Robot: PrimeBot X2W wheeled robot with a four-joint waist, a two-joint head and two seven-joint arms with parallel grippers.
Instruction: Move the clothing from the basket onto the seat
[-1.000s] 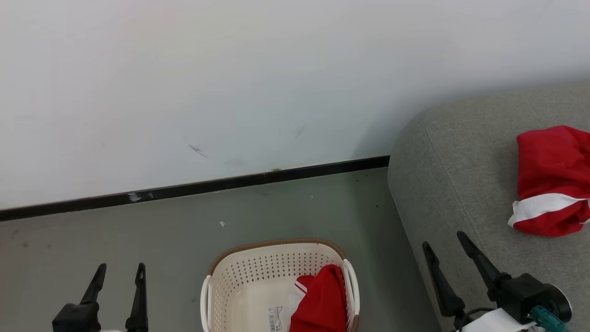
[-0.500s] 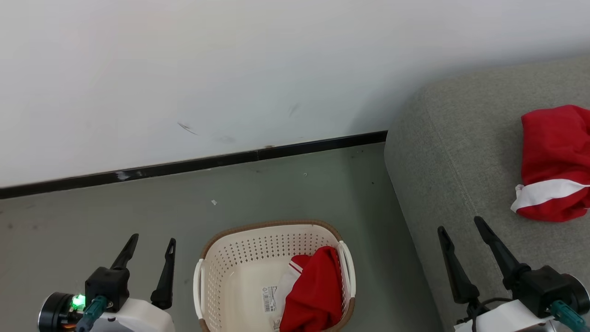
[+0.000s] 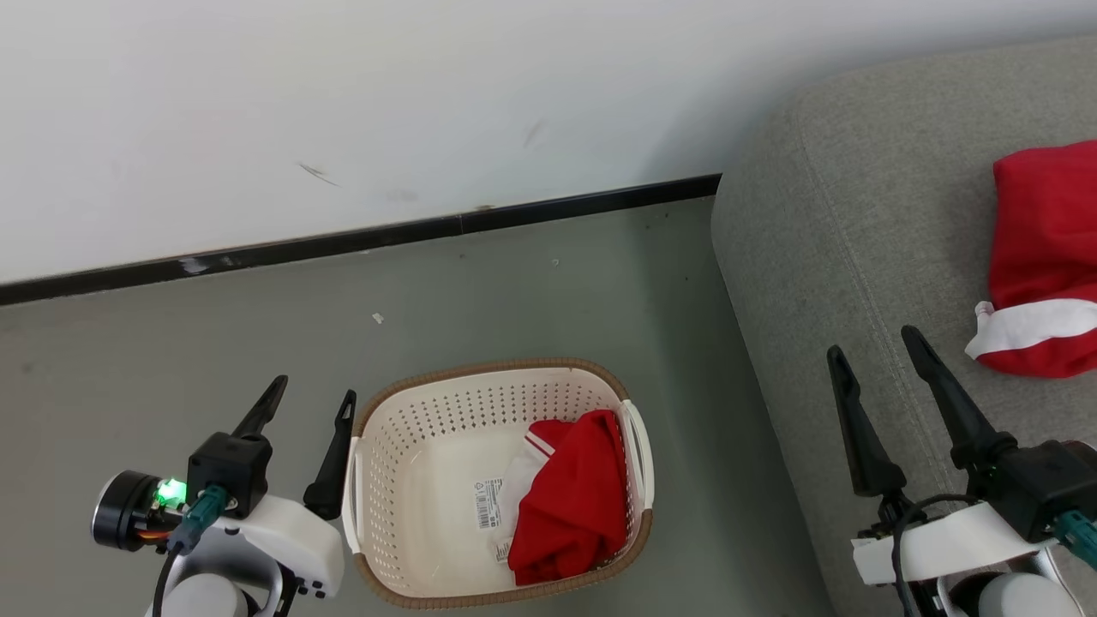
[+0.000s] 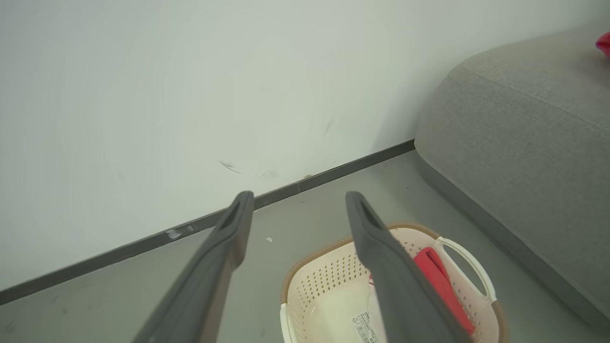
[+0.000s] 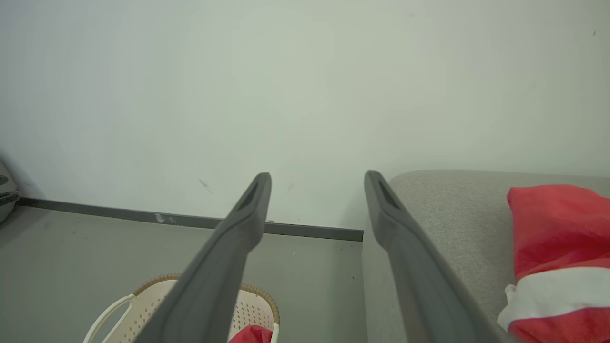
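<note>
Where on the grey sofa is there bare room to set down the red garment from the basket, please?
The grey woven-fabric sofa is bare from its rounded left edge to the red white-banded garment at the right, which crowds that side. In the cream perforated plastic basket, the left half is bare; the other red garment fills the right.

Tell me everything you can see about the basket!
The basket is cream-white plastic with rows of little holes in its sides, a brown woven-look rim and a white handle on each side. It stands upright on the grey floor, apart from the sofa. A barcode sticker is on its bottom. One crumpled red garment lies inside, against its right side.
</note>
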